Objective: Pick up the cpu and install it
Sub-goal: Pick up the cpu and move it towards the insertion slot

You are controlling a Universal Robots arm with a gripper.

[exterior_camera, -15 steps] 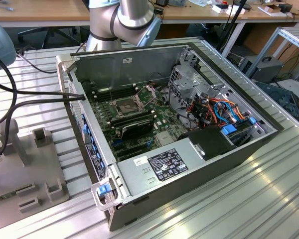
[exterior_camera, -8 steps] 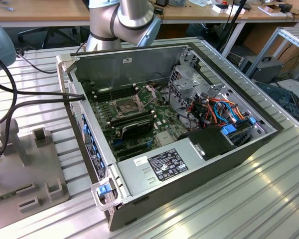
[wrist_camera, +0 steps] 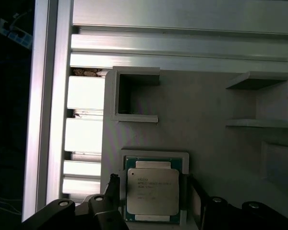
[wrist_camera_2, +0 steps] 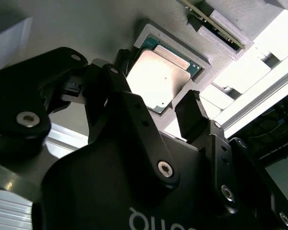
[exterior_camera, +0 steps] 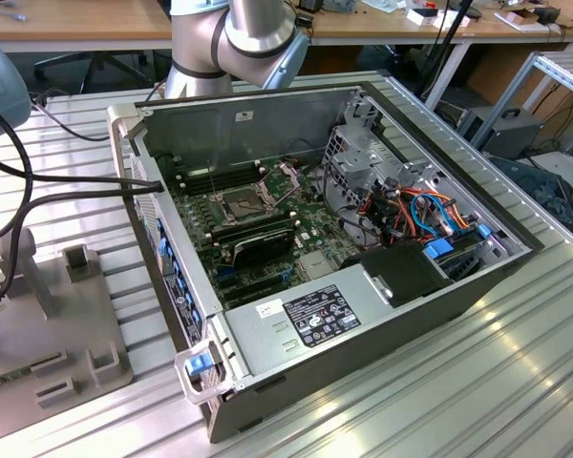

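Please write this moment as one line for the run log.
pale grey-tan flat square cpu: seated in grey tray recess | hand: open, fingers either side of cpu | grasp: not yet closed

You're looking at an arm (exterior_camera: 256, 33) of silver-grey metal tubing with a rounded pale blue-grey joint cap. Its gripper (wrist_camera_2: 156, 86) is matte black (slightly glossy in places): chunky links, 2 blunt fingers (wrist_camera_2: 191, 112), silver hex-socket screws, and white lettering on the body.
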